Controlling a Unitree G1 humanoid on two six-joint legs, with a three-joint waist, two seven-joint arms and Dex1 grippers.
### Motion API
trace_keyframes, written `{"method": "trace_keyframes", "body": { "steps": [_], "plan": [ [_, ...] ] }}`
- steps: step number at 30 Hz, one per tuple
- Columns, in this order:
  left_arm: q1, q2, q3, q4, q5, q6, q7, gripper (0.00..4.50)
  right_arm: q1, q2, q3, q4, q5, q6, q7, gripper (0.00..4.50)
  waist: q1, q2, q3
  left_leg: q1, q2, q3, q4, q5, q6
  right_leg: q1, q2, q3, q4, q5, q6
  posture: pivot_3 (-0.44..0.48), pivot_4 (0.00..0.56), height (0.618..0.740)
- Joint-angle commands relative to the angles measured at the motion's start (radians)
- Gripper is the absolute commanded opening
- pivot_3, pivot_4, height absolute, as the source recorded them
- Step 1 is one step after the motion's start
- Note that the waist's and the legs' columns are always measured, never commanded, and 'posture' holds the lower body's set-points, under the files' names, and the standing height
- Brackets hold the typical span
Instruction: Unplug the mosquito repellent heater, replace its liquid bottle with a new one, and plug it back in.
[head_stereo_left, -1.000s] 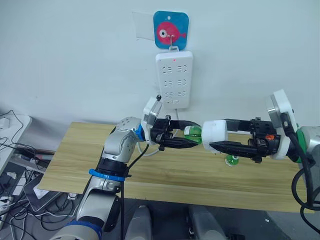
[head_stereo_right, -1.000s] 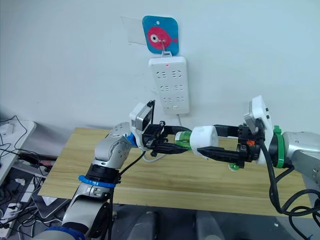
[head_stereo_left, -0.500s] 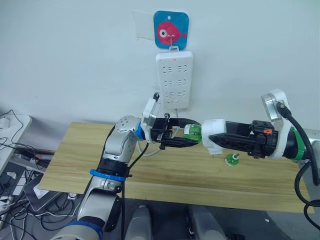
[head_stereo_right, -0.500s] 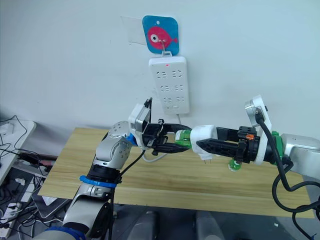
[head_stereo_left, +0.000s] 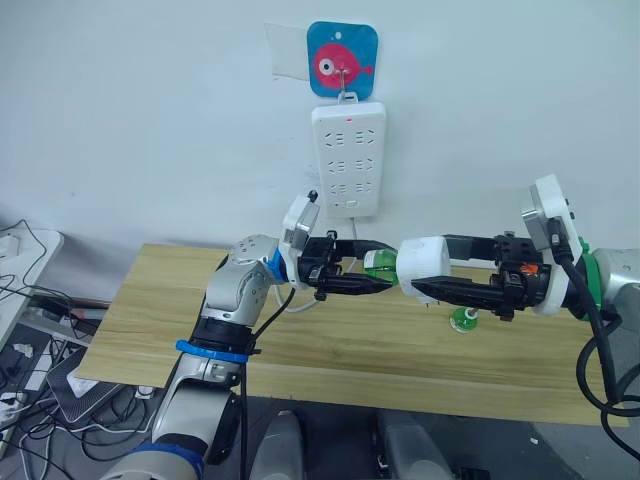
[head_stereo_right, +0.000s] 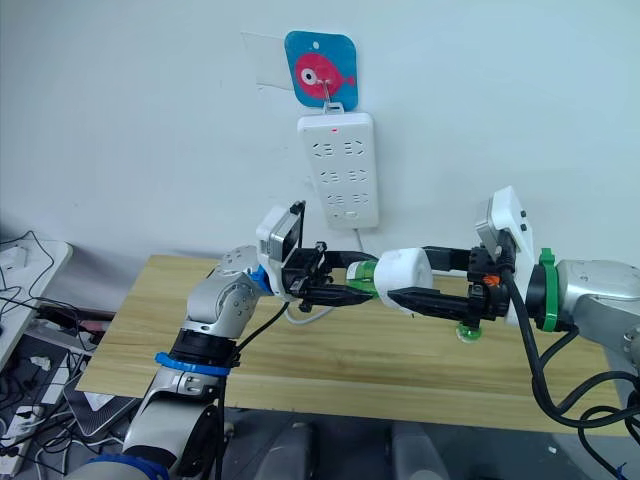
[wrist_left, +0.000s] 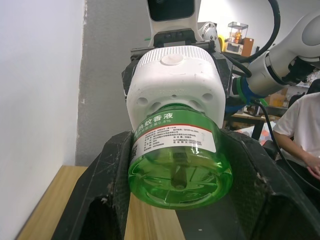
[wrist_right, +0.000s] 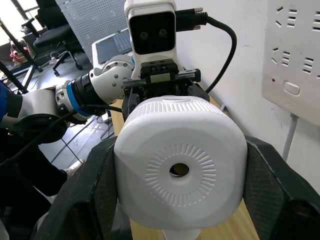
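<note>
Bottle-exchange step: the right gripper (head_stereo_left: 432, 279) fingers clamp the mosquito repellent heater (head_stereo_left: 421, 267), the left gripper (head_stereo_left: 368, 274) fingers pinch its green liquid bottle (wrist_left: 177, 156) between them above the bench (head_stereo_left: 330, 350); next, presumably twisting them.

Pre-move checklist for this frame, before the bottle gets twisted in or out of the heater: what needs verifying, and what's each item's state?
1. Right gripper clamped on the mosquito repellent heater: ok.
2. Left gripper clamped on the green liquid bottle: ok.
3. Bottle neck seated in the heater's base: ok, though thread engagement cannot tell.
4. Heater unplugged from the power strip: ok, held in mid-air over the table.
5. Other green bottle standing on the table: ok.
6. Which bottle is new: cannot tell.
</note>
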Motion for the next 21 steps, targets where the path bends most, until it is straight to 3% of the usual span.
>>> {"method": "trace_keyframes", "body": {
  "steps": [1, 4, 8, 9, 21],
  "plan": [
    [-0.037, -0.070, -0.102, -0.105, -0.026, -0.015, -0.028, 2.26, -0.015, 0.028, 0.039, -0.068, 0.031, -0.024, 0.026, 2.94, 0.000, 0.000, 0.000, 0.000, 0.000, 0.000, 0.000, 0.000, 0.000, 0.000, 0.000, 0.000, 0.000, 0.000, 0.000, -0.076, 0.176, 0.740],
    [-0.039, -0.071, -0.100, -0.100, -0.025, -0.017, -0.028, 2.26, -0.015, 0.026, 0.031, -0.058, 0.046, -0.015, 0.040, 2.94, 0.000, 0.000, 0.000, 0.000, 0.000, 0.000, 0.000, 0.000, 0.000, 0.000, 0.000, 0.000, 0.000, 0.000, 0.000, -0.076, 0.180, 0.740],
    [-0.037, -0.069, -0.097, -0.099, -0.023, -0.017, -0.023, 2.26, -0.019, 0.023, 0.024, -0.039, 0.067, -0.001, 0.047, 4.34, 0.003, 0.000, 0.000, -0.001, 0.000, 0.000, 0.000, 0.000, 0.000, 0.000, 0.000, 0.000, 0.000, 0.000, 0.000, -0.072, 0.184, 0.740],
    [-0.037, -0.069, -0.097, -0.100, -0.023, -0.016, -0.021, 2.26, -0.019, 0.023, 0.024, -0.037, 0.070, 0.001, 0.048, 4.46, 0.002, 0.000, 0.000, -0.001, -0.001, 0.000, 0.000, 0.000, 0.000, 0.000, 0.000, 0.000, 0.000, 0.000, 0.000, -0.072, 0.184, 0.740],
    [-0.045, -0.068, -0.084, -0.089, -0.029, -0.010, 0.024, 2.26, 0.045, 0.011, 0.012, -0.028, -0.009, -0.032, 0.107, 4.46, 0.001, 0.000, 0.000, 0.000, 0.000, 0.000, 0.000, 0.000, 0.000, 0.000, 0.000, 0.000, 0.000, 0.000, 0.000, -0.069, 0.190, 0.740]
  ]
}}
